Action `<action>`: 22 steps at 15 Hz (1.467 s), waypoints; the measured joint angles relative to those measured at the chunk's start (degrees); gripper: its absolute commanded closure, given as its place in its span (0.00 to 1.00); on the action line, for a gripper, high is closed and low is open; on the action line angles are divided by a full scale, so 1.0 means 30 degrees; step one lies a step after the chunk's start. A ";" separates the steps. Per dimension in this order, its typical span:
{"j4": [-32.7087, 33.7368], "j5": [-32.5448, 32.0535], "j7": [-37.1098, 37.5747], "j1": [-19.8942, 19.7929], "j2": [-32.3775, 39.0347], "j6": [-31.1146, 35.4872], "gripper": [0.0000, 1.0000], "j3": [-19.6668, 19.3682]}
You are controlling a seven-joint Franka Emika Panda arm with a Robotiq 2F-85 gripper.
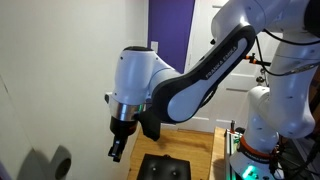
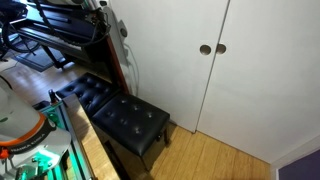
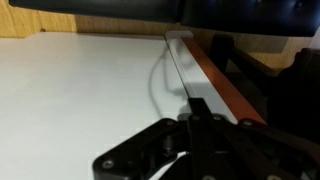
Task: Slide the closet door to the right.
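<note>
No text, label, brand, number or sign is legible anywhere, neither on the closet door [image 2: 165,70] nor the arm [image 1: 200,80]

You're in a home, some lived-in room: white closet doors [image 2: 262,85], black tufted bench [image 2: 125,118], wood floor [image 2: 222,160], purple wall [image 1: 172,25].

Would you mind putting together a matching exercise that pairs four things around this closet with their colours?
Things:
1. closet door
2. tufted bench
3. wall strip behind the arm
4. floor

Colours:
a. purple
b. wood-brown
c. white
d. black

Pairs: 1-c, 2-d, 3-a, 4-b
</note>
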 measured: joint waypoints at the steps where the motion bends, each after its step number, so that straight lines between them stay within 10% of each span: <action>1: 0.0007 0.0000 -0.0001 -0.0002 -0.0029 0.0000 0.99 -0.0029; 9: 0.0274 -0.0702 0.0184 -0.0012 0.0150 0.0356 1.00 -0.0304; 22: 0.2674 -0.2141 0.0359 0.0768 0.5376 0.6976 1.00 -0.1605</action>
